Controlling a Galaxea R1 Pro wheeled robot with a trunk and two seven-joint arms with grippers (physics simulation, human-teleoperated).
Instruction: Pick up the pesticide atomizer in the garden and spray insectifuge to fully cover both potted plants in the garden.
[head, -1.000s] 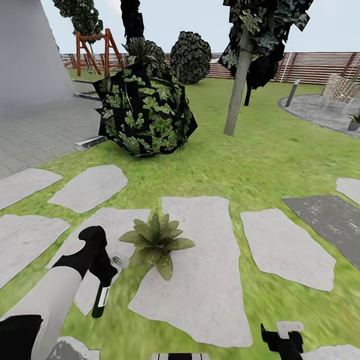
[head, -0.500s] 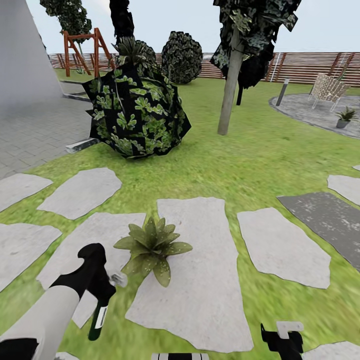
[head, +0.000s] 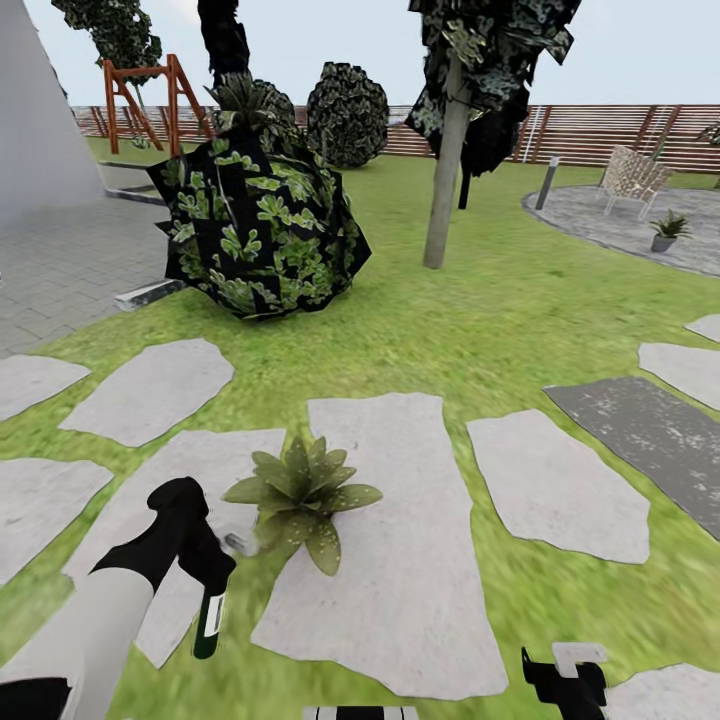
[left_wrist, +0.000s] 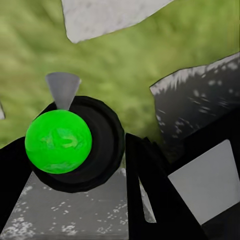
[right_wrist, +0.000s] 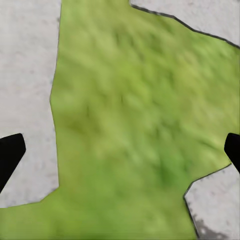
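Note:
My left gripper (head: 200, 555) is shut on the pesticide atomizer (head: 209, 617), a dark bottle with a white label that hangs below my hand at the lower left. Its small grey nozzle (head: 240, 545) points at the near potted plant (head: 300, 490), a low green rosette on a stepping stone just to the right. In the left wrist view the atomizer (left_wrist: 100, 150) appears from above, a black round top with a bright green ball. A second potted plant (head: 667, 228) stands far off on the paved patio. My right gripper (head: 563, 682) is low at the bottom edge, open over grass.
Grey stepping stones (head: 400, 560) lie across the lawn, with a darker slab (head: 650, 430) to the right. A big dark leafy shrub (head: 255, 230) and a tree trunk (head: 443, 170) stand behind the plant. A wooden fence (head: 600, 135) closes the back; a chair (head: 632, 175) sits on the patio.
The whole picture has slid left, so the camera has turned right and the patio plant shows more. My left hand with the atomizer has dropped slightly, still beside the near plant.

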